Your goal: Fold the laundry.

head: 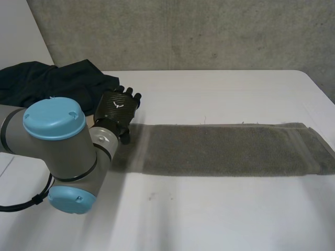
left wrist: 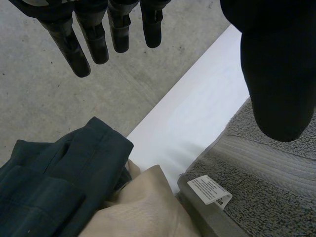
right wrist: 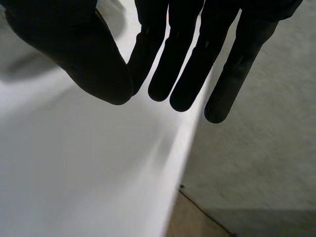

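Just beside left hand (head: 118, 107): folded towel (head: 225, 149)

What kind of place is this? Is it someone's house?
Probably not a house. It looks like a robot lab or workshop: a bare concrete floor, a plain white table, and a robot arm beside a grey towel and dark clothes to fold.

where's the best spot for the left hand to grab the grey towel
Probably the short end by the white label, coming down from above with the open left hand. The grey towel lies flat in a long strip, and that end sits nearest this hand.
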`<action>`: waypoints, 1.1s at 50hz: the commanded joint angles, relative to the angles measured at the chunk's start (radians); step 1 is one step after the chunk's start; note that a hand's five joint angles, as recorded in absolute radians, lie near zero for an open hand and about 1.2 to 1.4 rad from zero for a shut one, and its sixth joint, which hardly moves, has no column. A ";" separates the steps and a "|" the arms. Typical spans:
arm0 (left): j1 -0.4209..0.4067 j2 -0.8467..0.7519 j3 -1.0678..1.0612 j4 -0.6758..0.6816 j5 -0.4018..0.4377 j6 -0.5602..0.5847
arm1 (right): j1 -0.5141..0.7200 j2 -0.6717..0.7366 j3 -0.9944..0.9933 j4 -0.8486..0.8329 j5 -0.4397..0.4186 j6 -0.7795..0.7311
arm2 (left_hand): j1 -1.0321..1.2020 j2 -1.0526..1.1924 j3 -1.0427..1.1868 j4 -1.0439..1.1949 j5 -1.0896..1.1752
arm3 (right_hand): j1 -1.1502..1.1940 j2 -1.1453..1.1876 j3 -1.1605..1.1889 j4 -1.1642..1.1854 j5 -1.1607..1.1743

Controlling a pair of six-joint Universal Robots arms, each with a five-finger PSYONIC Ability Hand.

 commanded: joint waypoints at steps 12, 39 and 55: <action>0.000 0.029 -0.047 0.001 0.003 -0.026 | -0.034 -0.061 0.065 0.132 -0.276 0.099 | -0.025 -0.035 -0.041 -0.028 -0.048 | -0.630 -0.665 -0.670 -0.681 -0.657; -0.001 0.068 -0.055 -0.001 0.003 -0.043 | -0.009 0.028 0.036 -0.024 -0.123 0.069 | -0.025 -0.035 -0.041 -0.028 -0.048 | 0.250 0.214 0.209 0.199 0.223; 0.006 0.131 -0.070 -0.001 0.000 -0.044 | 0.162 -0.158 -0.009 -0.059 -0.027 0.030 | -0.025 -0.035 -0.041 -0.028 -0.048 | 0.250 0.214 0.209 0.199 0.223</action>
